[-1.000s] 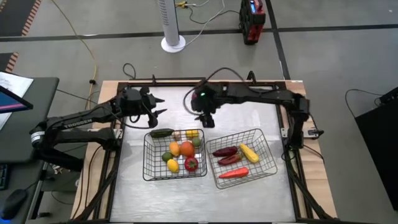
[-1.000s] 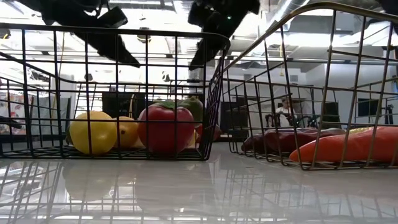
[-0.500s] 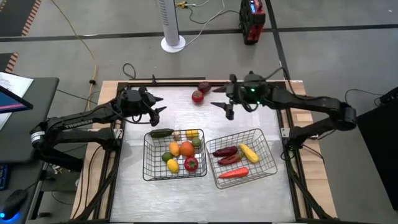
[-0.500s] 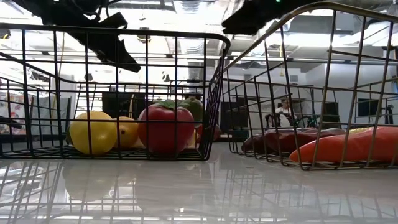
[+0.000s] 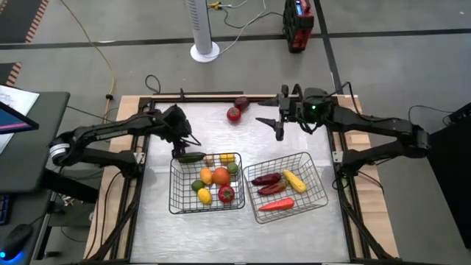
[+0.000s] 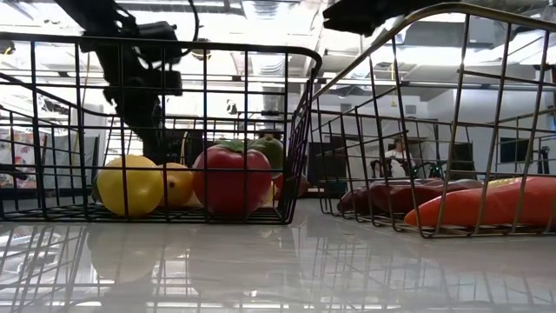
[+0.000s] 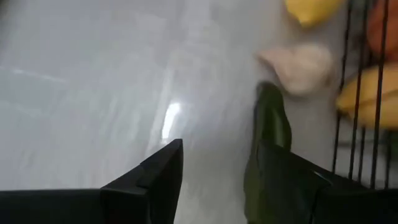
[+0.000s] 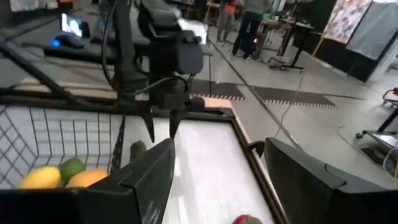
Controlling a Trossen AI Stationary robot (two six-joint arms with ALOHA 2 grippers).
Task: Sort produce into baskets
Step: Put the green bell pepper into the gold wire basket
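My left gripper [image 5: 184, 147] is open and points steeply down over a long green vegetable [image 5: 191, 157] that lies on the table against the far side of the left basket [image 5: 175, 193]. In the left wrist view the green vegetable [image 7: 271, 121] runs along the inner side of one finger [image 7: 292, 177]. That basket holds round produce: orange [image 5: 220, 175], red [image 5: 226, 193], yellow [image 5: 204, 196]. The right basket [image 5: 318, 193] holds long red and yellow pieces. My right gripper [image 5: 271, 126] hangs open and level above the table's far right, with nothing between its fingers. My left gripper comes at the green vegetable's near end [image 7: 261, 180] from above, slanting, with the vegetable lying along one finger; the blur leaves it unclear whether the finger touches it. The vegetable lies flat on the table.
A red round piece [image 5: 234, 114] and a darker one [image 5: 241, 103] lie on the table near its far edge. A pale piece [image 7: 298, 65] and a yellow one [image 5: 228, 157] sit next to the green vegetable by the left basket's far rim. Bare table lies in front of both baskets.
My right gripper has swung from over the table's middle toward the right edge, risen and tipped from pointing down to level, uncovering the two red pieces. My left gripper has sunk toward the green vegetable and tipped steeply downward. The produce has kept still.
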